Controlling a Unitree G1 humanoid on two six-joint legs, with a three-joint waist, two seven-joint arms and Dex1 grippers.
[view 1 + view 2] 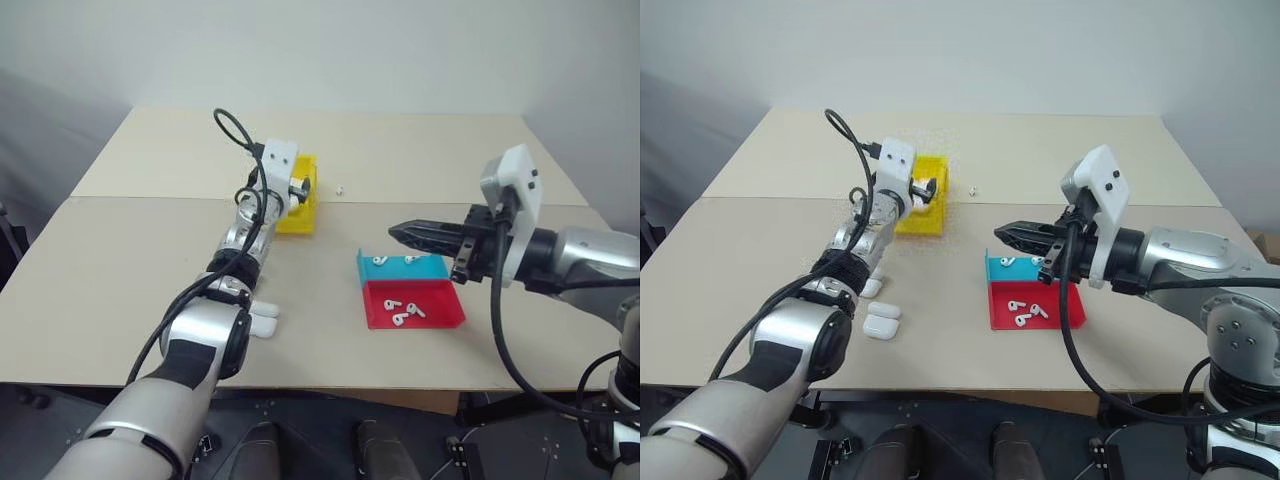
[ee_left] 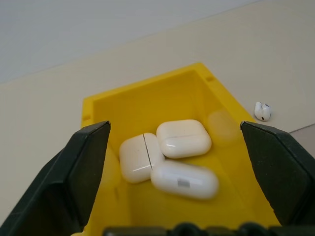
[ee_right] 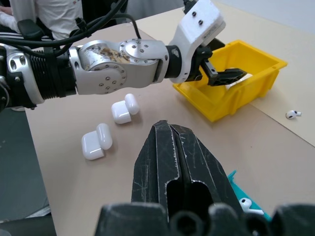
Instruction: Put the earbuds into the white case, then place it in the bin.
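My left gripper (image 1: 298,188) is open just above the yellow bin (image 1: 297,217). In the left wrist view its fingers (image 2: 83,162) straddle the bin (image 2: 147,83), where three closed white cases (image 2: 184,137) (image 2: 140,157) (image 2: 184,181) lie together, none of them held. My right gripper (image 1: 395,232) is shut on nothing and hovers level over the cyan tray (image 1: 430,268). Several earbuds (image 1: 403,312) lie in the red tray (image 1: 445,312), and two more (image 1: 380,261) in the cyan tray. A single earbud (image 1: 341,189) lies on the table to the right of the bin.
Two open white cases (image 3: 97,144) (image 3: 124,109) lie on the table beside my left forearm, near the front edge. The cyan and red trays stand one behind the other right of centre. A person in a white top (image 3: 29,14) stands beyond the table's left side.
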